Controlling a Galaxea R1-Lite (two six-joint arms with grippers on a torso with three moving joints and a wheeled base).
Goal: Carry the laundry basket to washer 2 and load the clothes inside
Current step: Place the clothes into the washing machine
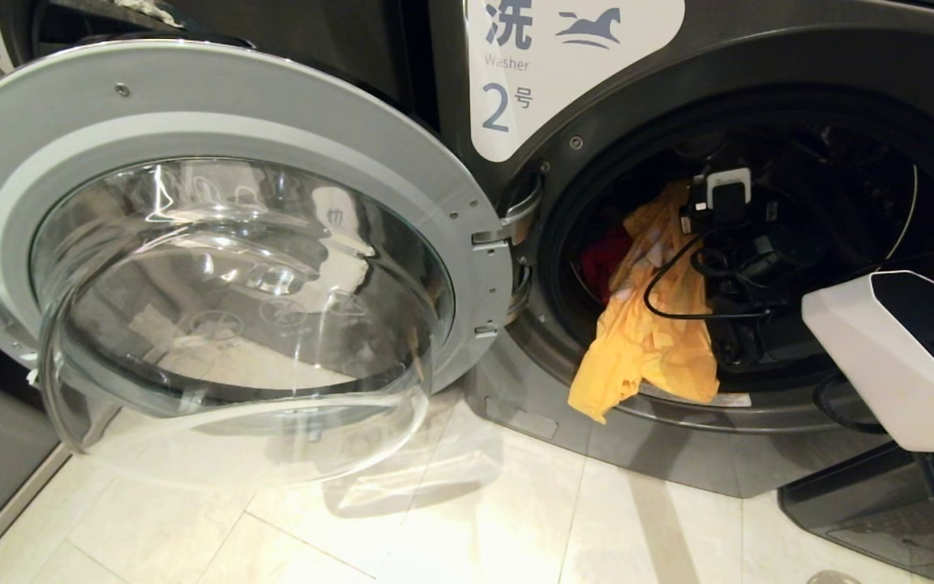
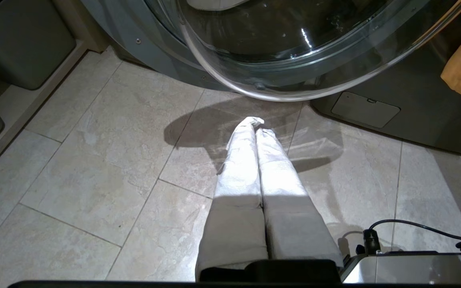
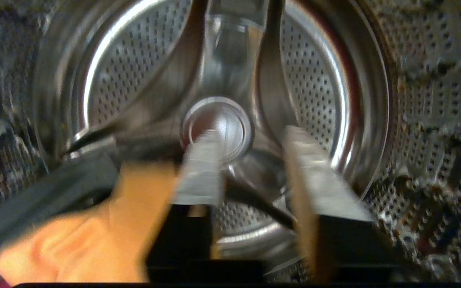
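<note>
- Nearest, low above the pale tiled floor [image 2: 94, 168], the left hand [image 2: 254, 122] hangs parked with its two white-wrapped fingers [image 2: 238, 168] pressed together, nothing between them.
- Just beyond its fingertips the washer door [image 1: 216, 268] stands swung wide to the left, its clear glass bowl bulging out over the tiles and casting a shadow on them.
- At the right edge of the head view a white and black arm segment [image 1: 889, 357] reaches toward the washer's mouth.
- Washer 2 [image 1: 759, 73] is the dark grey machine straight ahead, marked by a white label [image 1: 548, 65] with a blue horse and the numeral 2 (the label sits just above the door hinge).
- A yellow-orange cloth [image 1: 653, 332] hangs half out of the opening, draped over the lower rim with its tail dangling down the front; the same cloth shows at the edge of both wrist views.
- Behind it, deeper on the left side of the opening, a red cloth [image 1: 603, 264] lies in shadow.
- The right hand [image 3: 250, 168] is inside the drum [image 3: 334, 80], its fingers [image 3: 202, 168] standing moderately apart with nothing between them; the yellow-orange cloth lies just beside one finger, and I cannot tell whether they touch.
- Farthest back is the perforated steel wall with its round centre hub [image 3: 216, 128].
</note>
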